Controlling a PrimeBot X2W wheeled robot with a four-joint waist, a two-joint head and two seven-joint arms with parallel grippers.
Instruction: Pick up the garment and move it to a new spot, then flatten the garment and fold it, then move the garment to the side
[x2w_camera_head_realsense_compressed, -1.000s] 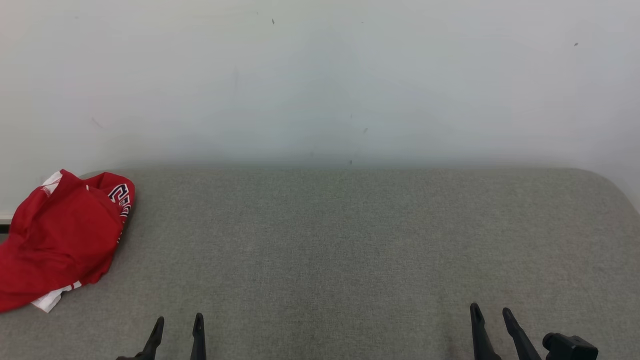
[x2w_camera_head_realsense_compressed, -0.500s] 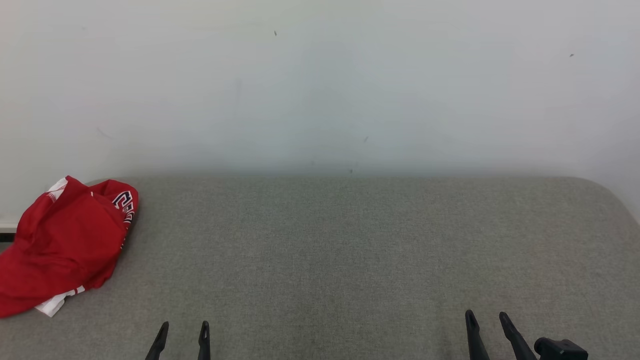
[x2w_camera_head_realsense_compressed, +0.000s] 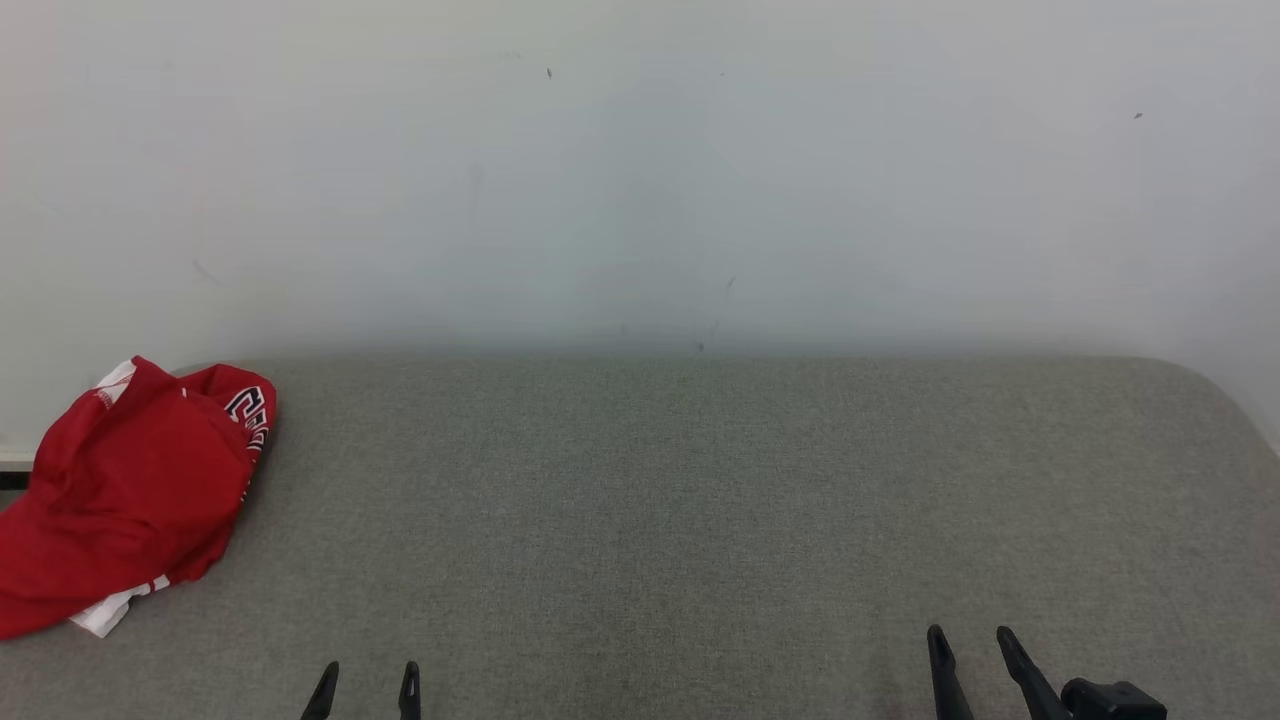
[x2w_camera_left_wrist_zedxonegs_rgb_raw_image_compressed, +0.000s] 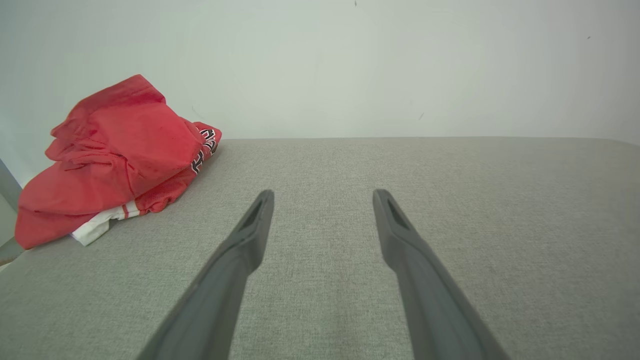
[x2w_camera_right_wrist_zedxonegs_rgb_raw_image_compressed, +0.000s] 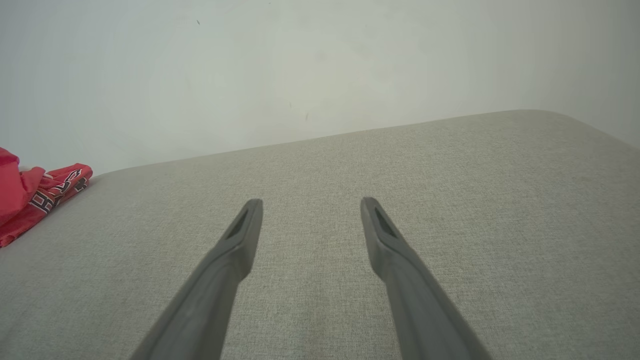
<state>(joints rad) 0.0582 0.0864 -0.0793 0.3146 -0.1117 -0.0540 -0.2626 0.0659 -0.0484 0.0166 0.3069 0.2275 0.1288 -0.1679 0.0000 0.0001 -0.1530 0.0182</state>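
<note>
Grey fabric surface (x2w_camera_head_realsense_compressed: 700, 500) carries a crumpled red garment (x2w_camera_head_realsense_compressed: 130, 490) at its left end, well apart from the left gripper (x2w_camera_head_realsense_compressed: 370, 675) and right gripper (x2w_camera_head_realsense_compressed: 969, 636), both open and empty.

soft, even light fills every view, bright and without glare. the pale wall (x2w_camera_head_realsense_compressed: 640, 180) has a faint bluish cast at its middle and a dim band of shade where it meets the grey fabric tabletop (x2w_camera_head_realsense_compressed: 700, 500). the red garment (x2w_camera_head_realsense_compressed: 130, 500) throws a thin soft shadow to its right. in the wrist views the weave is crisp, while the left claw (x2w_camera_left_wrist_zedxonegs_rgb_raw_image_compressed: 323, 192) and right claw (x2w_camera_right_wrist_zedxonegs_rgb_raw_image_compressed: 311, 201) go soft toward the bottom edge.
</note>
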